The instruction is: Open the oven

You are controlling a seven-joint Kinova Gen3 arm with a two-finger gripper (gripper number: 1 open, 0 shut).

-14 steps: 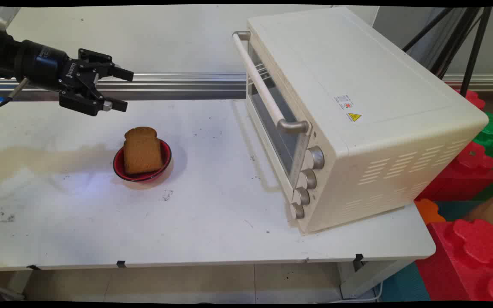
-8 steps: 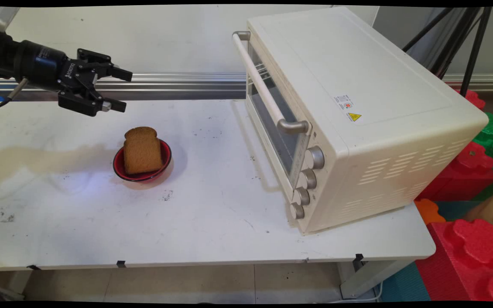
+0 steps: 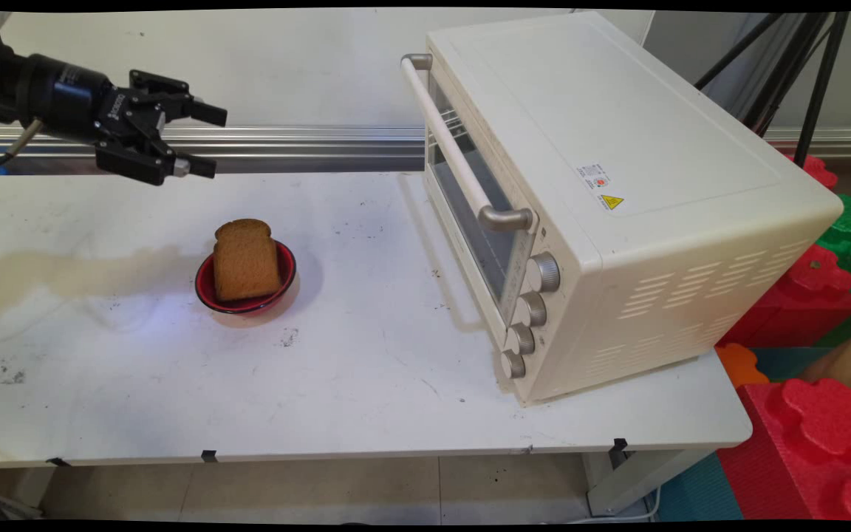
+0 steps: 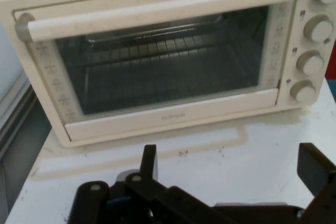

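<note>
Your gripper (image 3: 206,140) hangs empty with fingers wide apart, pointing at the oven (image 3: 617,192), well apart to its right. The oven's handle (image 4: 157,11) lies crosswise to it; the bread (image 3: 246,258) sits below, in the red bowl (image 3: 285,277).

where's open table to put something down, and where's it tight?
Widest bare patch: the table along its near edge, in front of the red bowl holding the bread slice. Also free: the strip between the bowl and the closed oven door. The open tool hangs above the far left corner. Tightest: right end, which the oven fills.
</note>
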